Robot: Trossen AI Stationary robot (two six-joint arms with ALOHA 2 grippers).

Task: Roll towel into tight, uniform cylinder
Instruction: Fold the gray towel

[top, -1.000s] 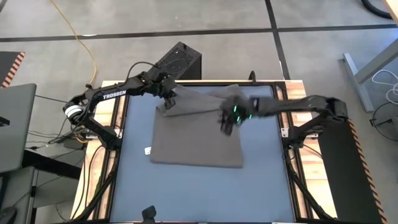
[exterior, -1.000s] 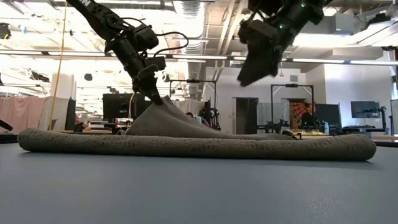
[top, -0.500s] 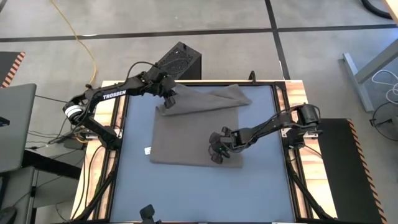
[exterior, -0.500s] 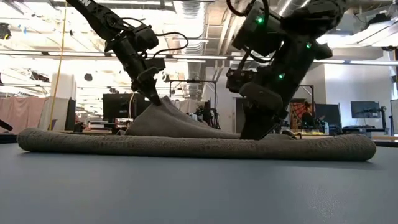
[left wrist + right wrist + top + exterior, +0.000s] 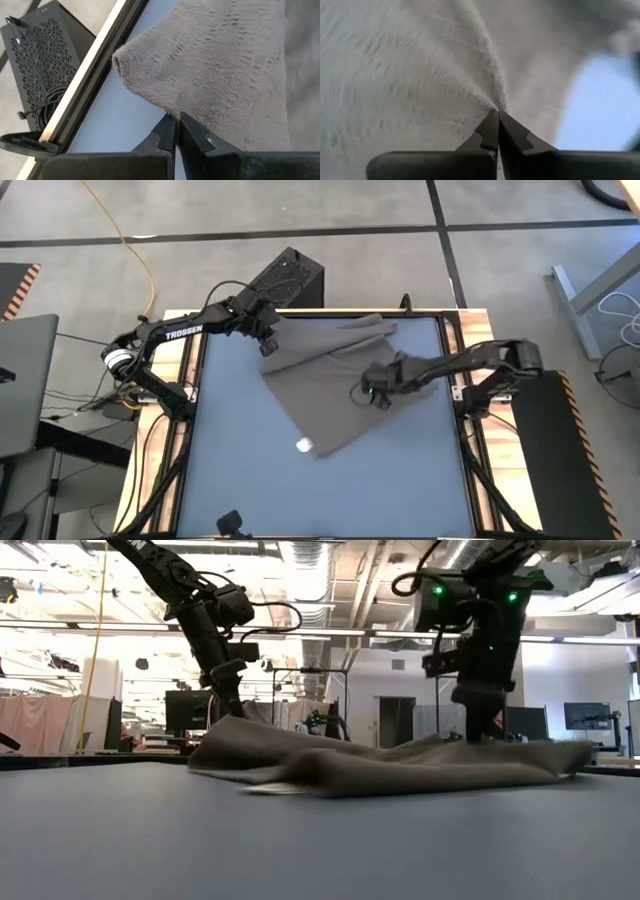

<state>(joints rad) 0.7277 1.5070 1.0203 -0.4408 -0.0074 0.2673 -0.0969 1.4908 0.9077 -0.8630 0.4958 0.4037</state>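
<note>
Blue-grey table [image 5: 230, 480]: towel [image 5: 320, 385] lies diagonal between left gripper [image 5: 267, 346] and right gripper [image 5: 376, 394] (both pinched shut on cloth).

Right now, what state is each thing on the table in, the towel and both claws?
towel: unrolled, crumpled, skewed on the table, white tag showing.
left claw: shut, pinching the towel's far left corner.
right claw: shut, pinching the towel near its right side.
</note>
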